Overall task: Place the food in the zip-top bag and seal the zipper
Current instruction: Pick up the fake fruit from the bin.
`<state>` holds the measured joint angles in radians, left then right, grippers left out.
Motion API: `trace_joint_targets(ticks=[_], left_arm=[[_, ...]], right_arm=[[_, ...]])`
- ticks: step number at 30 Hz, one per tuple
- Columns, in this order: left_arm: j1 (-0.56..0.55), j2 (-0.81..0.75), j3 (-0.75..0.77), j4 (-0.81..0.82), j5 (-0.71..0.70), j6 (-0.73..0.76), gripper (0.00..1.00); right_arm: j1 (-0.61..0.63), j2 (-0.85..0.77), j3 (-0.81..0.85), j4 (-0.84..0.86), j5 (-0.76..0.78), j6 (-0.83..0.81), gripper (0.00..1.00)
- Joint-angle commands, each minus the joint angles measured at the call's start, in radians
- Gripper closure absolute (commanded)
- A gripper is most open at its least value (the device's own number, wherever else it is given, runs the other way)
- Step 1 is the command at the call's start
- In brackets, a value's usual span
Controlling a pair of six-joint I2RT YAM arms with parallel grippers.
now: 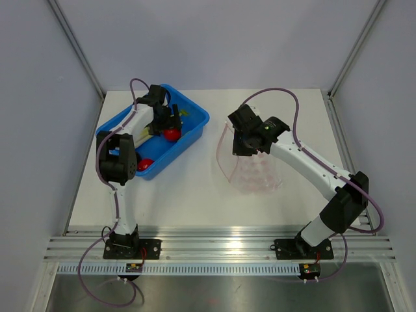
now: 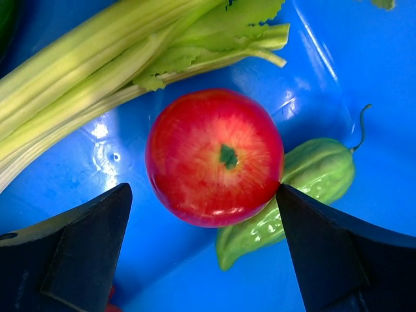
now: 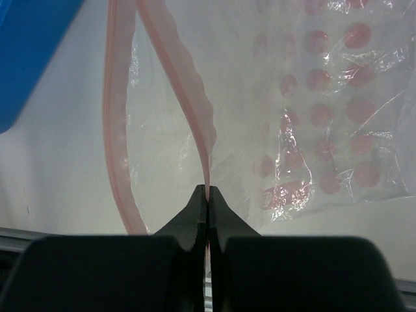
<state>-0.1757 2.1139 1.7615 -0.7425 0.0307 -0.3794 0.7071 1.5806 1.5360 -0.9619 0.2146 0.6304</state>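
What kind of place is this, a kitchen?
Probably a robot test booth, not a kitchen: left arm and right arm bolted to a metal rail, plain grey walls, toy food in a blue bin.

surface: white table [image 1: 188, 195] | on it: blue bin [image 1: 195, 130] left; zip-top bag [image 1: 257, 175] right, apart

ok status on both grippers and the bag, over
Left gripper open, straddling the red fruit in the blue bin. Right gripper shut on the zipper, zip-top bag mouth open. Green piece touching the fruit, close to one jaw.
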Motion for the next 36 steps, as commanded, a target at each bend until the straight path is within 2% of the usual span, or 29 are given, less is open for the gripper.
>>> trace_joint_targets(ticks=[1,6,11,14,16,18,25,29,36], left_arm=[[0.002,0.012,0.058,0.055,0.012,-0.016,0.05],[0.002,0.035,0.067,0.071,0.018,-0.019,0.06],[0.001,0.041,0.046,0.114,0.049,-0.026,0.13],[0.002,0.043,0.046,0.112,0.058,-0.027,0.24],[0.002,0.018,0.035,0.118,0.057,-0.029,0.41],[0.002,-0.015,0.01,0.126,0.054,-0.033,0.48],[0.001,-0.232,-0.033,0.114,-0.024,-0.012,0.53],[0.001,-0.336,-0.04,0.08,-0.026,0.016,0.61],[-0.001,-0.448,-0.102,0.069,-0.042,0.028,0.62]], right_arm=[[0.006,-0.001,0.024,0.031,-0.007,-0.014,1.0],[0.006,0.001,0.026,0.029,-0.006,-0.014,1.0],[0.006,0.001,0.027,0.026,-0.007,-0.014,1.0],[0.005,-0.004,0.026,0.025,-0.009,-0.015,1.0],[0.006,-0.01,0.026,0.023,-0.007,-0.012,1.0],[0.006,-0.016,0.024,0.022,-0.004,-0.012,1.0],[0.006,-0.027,0.018,0.02,-0.003,-0.009,1.0],[0.006,-0.03,0.01,0.029,-0.006,-0.006,1.0],[0.005,-0.027,0.007,0.055,-0.023,-0.001,1.0]])
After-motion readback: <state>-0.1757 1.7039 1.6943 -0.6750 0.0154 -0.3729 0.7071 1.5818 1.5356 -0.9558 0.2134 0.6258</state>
